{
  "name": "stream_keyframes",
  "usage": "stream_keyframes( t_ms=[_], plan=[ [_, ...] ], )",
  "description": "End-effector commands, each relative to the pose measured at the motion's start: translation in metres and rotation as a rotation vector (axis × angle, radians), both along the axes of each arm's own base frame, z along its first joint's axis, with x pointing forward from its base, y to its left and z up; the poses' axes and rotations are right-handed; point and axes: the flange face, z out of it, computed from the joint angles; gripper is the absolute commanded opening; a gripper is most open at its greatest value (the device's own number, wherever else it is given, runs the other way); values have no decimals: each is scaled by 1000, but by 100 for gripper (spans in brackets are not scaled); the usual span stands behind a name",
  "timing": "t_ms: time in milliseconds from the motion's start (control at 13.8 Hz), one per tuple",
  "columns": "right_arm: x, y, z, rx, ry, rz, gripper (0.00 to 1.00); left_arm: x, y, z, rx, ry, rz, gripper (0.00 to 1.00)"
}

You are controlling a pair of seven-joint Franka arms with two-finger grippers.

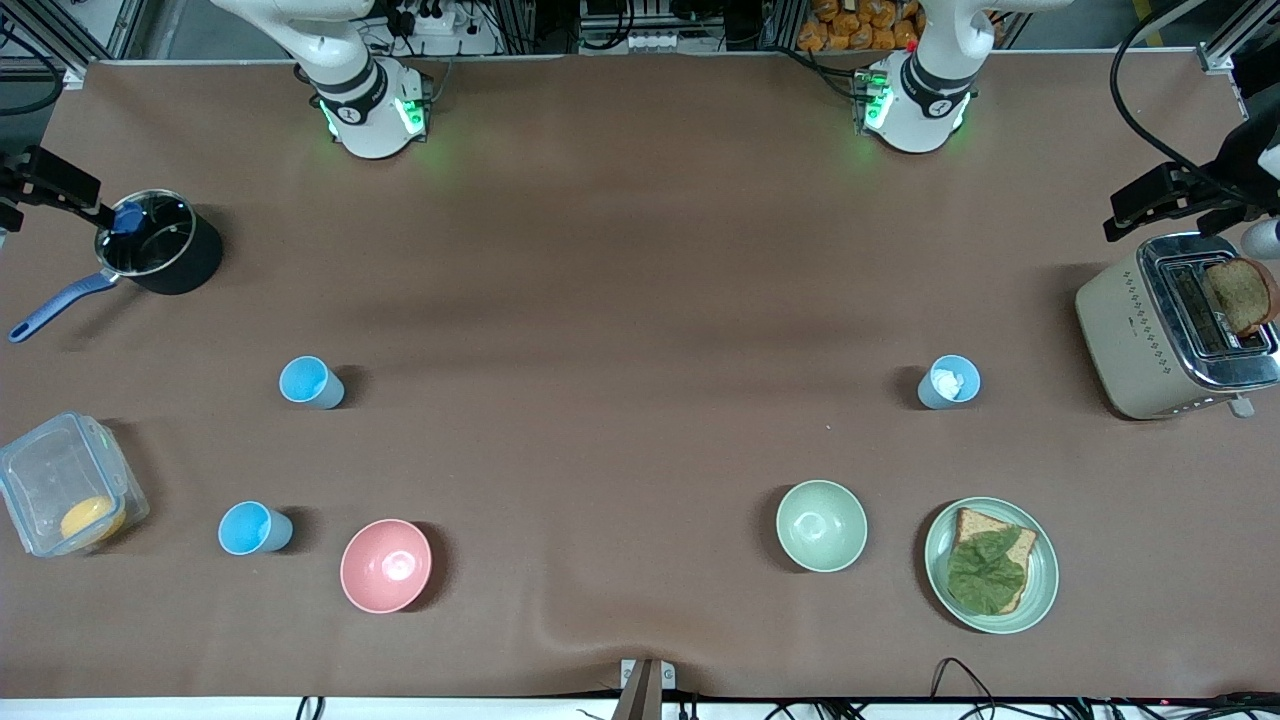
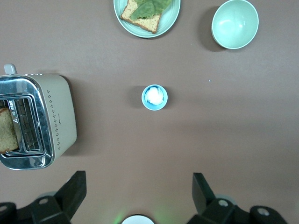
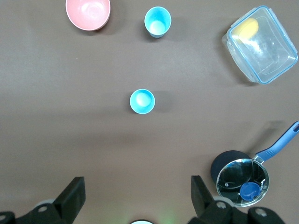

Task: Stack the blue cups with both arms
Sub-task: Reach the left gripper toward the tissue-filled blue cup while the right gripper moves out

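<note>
Two bright blue cups stand toward the right arm's end of the table: one (image 1: 311, 382) (image 3: 142, 101) mid-table, the other (image 1: 255, 528) (image 3: 158, 21) nearer the front camera, beside the pink bowl (image 1: 386, 565). A paler blue cup (image 1: 949, 382) (image 2: 154, 97) with something white inside stands toward the left arm's end. My left gripper (image 2: 138, 175) hangs open high over the table near its base, nothing between its fingers. My right gripper (image 3: 137, 178) is likewise open and empty, high above its side. Both grippers show in the front view.
A toaster (image 1: 1175, 325) holding a bread slice, a pale green bowl (image 1: 821, 526) and a plate (image 1: 1042, 580) with bread and lettuce sit at the left arm's end. A black saucepan (image 1: 160, 255) and a clear lidded container (image 1: 65, 497) sit at the right arm's end.
</note>
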Motion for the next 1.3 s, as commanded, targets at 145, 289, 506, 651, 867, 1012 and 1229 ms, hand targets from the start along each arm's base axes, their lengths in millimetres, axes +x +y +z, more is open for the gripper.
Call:
stream_keyframes(
  t_ms=[145, 289, 506, 651, 867, 1012, 1229],
  plan=[
    [-7, 2, 6, 2, -3, 3, 100, 1, 1, 2, 24, 9, 5, 100],
    [-7, 2, 6, 2, -3, 3, 100, 5, 4, -5, 10, 20, 8, 100],
    [-3, -1, 0, 3, 5, -5, 100, 10, 0, -27, 15, 44, 12, 100],
    [4, -6, -11, 4, 20, -18, 100, 16, -1, -57, 18, 37, 14, 100],
    [24, -36, -46, 43, 68, -73, 100, 20, 0, -110, 20, 38, 16, 100],
    [37, -55, -66, 125, 59, -105, 100, 18, -3, -150, 25, 44, 11, 100],
    [54, -65, -100, 149, 111, -125, 100, 17, -2, -204, 28, 29, 14, 100]
  ],
)
